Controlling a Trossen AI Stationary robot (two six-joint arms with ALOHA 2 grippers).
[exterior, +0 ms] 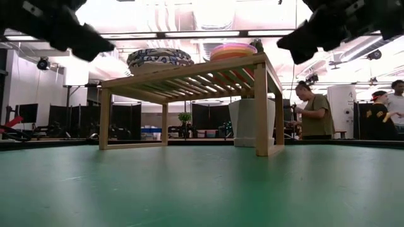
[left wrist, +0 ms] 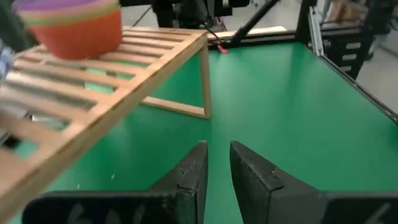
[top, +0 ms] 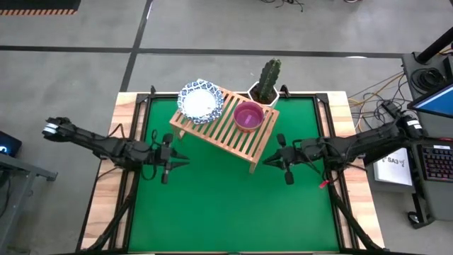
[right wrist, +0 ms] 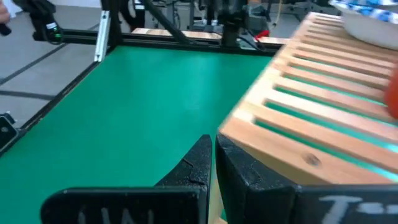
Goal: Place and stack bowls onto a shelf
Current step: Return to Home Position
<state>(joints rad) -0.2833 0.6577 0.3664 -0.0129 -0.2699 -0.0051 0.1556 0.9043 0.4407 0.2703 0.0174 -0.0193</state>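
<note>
The wooden shelf (top: 226, 131) stands on its legs on the green mat, set askew. On its slats sit a stack of white bowls with blue rims (top: 200, 103) (exterior: 159, 58) at the left end and a nested stack of plastic bowls, purple on top (top: 248, 117) (left wrist: 78, 25), at the right end. My left gripper (top: 185, 157) (left wrist: 217, 163) hovers left of the shelf, fingers nearly together, holding nothing. My right gripper (top: 266, 160) (right wrist: 214, 152) hovers by the shelf's near right corner, shut and empty.
A white pot with a cactus (top: 265, 88) stands just beyond the shelf's far right corner. Open green mat (top: 226, 212) lies toward the near edge. People (exterior: 312, 107) stand in the room behind the table.
</note>
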